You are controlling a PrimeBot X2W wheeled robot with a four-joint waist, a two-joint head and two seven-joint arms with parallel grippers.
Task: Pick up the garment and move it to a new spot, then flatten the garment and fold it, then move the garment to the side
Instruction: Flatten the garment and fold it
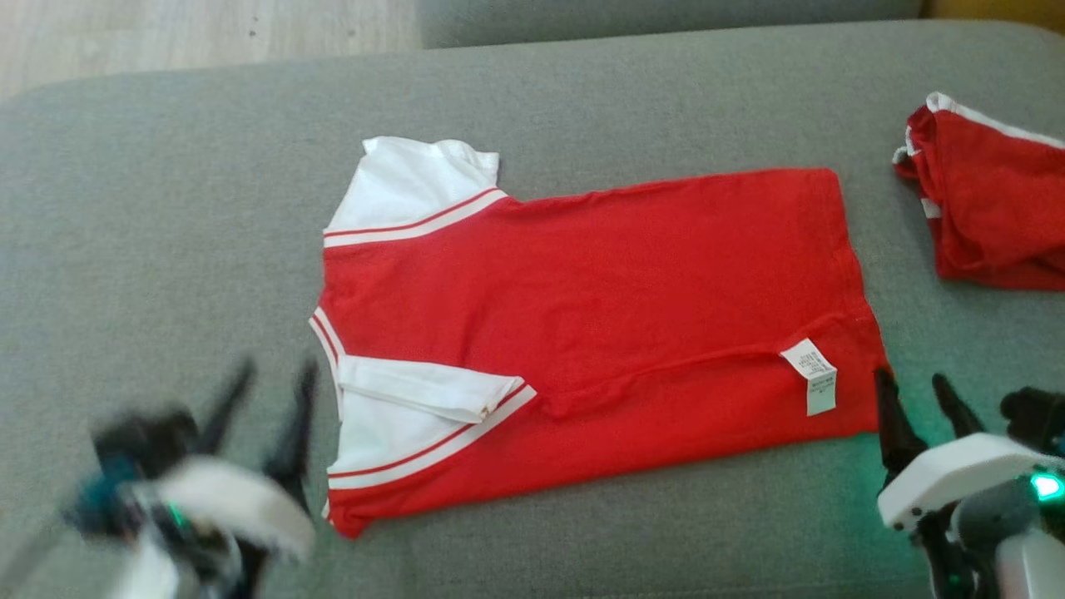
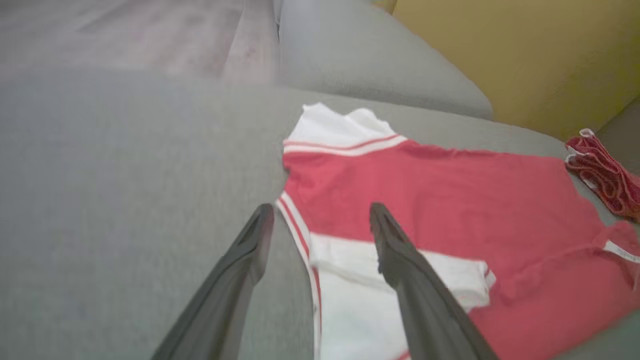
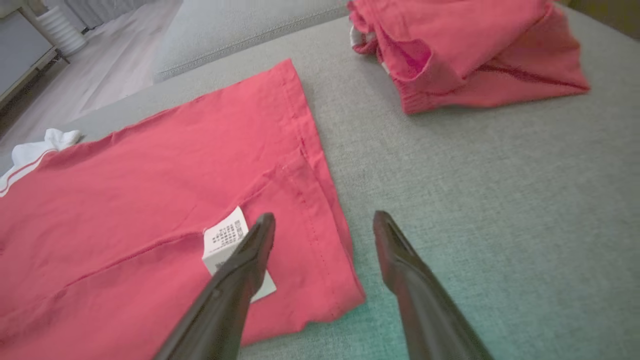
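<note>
A broad grey fabric cushion [image 1: 166, 208] lies in soft, even light. Behind it sits a second grey cushion [image 1: 666, 17], with pale wooden floor [image 1: 166, 33] beyond. A mustard-yellow panel [image 2: 550, 60] rises at one side. A grey cabinet [image 3: 20, 50] stands on the floor.

Two garments [image 1: 582, 333] [image 1: 990, 208] (both red), two grippers [image 1: 277, 370] [image 1: 910, 378]

One high view, two low ones.
The head camera looks steeply down from the near edge of the cushion [image 1: 166, 208], with the whole shirt [image 1: 599, 316] mid-frame. The left wrist camera sits low and close by the shirt's collar end, facing along it; the right wrist camera sits low by its hem. All three share the shirt and a second red garment [image 1: 990, 216].
</note>
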